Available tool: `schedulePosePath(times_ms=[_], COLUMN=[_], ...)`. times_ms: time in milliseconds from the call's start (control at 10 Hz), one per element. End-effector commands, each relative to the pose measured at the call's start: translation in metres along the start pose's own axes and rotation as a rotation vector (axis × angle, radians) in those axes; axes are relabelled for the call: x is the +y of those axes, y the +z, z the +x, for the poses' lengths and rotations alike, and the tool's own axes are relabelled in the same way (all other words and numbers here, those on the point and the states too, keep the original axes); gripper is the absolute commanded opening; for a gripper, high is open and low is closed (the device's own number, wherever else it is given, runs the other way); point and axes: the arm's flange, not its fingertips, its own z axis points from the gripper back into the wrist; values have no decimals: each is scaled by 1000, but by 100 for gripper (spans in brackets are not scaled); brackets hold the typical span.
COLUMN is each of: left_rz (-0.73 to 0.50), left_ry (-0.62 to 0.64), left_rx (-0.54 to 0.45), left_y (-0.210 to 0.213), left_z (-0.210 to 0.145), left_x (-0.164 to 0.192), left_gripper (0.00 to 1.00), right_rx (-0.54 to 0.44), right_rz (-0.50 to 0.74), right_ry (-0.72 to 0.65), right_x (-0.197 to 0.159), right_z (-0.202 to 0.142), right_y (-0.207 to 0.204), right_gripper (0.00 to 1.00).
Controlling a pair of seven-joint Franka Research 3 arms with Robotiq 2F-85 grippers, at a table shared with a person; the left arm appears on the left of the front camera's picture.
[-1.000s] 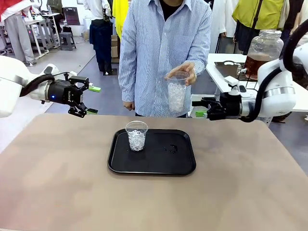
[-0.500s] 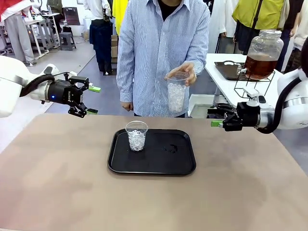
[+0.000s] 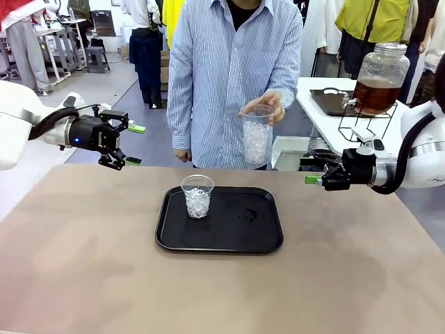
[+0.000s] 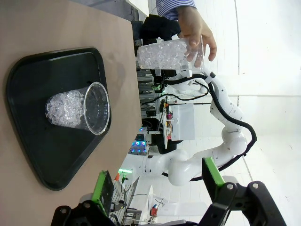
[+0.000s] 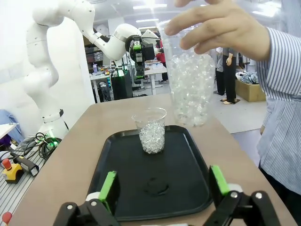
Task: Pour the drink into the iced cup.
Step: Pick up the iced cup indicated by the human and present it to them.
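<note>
Iced cup (image 3: 197,197): upright on black tray (image 3: 229,236), left part.
Drink (image 3: 375,97): in glass jar (image 3: 381,62), far right beyond tray.
Left fingers (image 3: 137,128): spread, empty, left of tray.
Right fingers (image 3: 311,179): spread, empty, right of tray.

- Iced cup (image 3: 197,197) — clear plastic, upright, roughly half full of clear ice, standing on the left part of a black tray (image 3: 167,240) in the middle of the surface.
- Drink (image 3: 375,96) — amber-brown and translucent, filling the lower part of a glass jar (image 3: 381,62) on a wire stand (image 3: 348,129) at the far right.
</note>
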Motion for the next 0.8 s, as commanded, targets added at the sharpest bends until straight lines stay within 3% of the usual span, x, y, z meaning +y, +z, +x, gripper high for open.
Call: schedulePosePath(times_ms=[0,700], left_rz=[1,1], left_ry=[-16,-16], left_rx=[-8,-8], left_y=[0,0], left_z=[-5,-5], left_x=[-1,-1], left_gripper=[100,100], right_rx=[3,3], right_rz=[7,7], right_ry=[-3,-3], right_x=[-1,-1], right_z=[4,4], right_y=[-2,-2], right_gripper=[100,100])
